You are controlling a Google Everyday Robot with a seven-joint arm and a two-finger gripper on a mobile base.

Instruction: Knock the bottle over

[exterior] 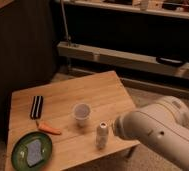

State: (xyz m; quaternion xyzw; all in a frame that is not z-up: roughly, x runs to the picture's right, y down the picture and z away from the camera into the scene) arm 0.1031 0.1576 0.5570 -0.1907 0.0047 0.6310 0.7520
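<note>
The bottle, small and pale with a narrow neck and cap, stands upright near the front edge of the wooden table. A translucent white cup stands just behind and to its left. A thick white arm link fills the lower right, its rounded end close to the right of the bottle. My gripper is not in view; its fingers are out of frame or hidden by the arm.
An orange carrot lies left of the cup. A green plate with a grey-blue sponge sits at the front left corner. A black striped object lies at the left. A metal rail and dark wall stand behind.
</note>
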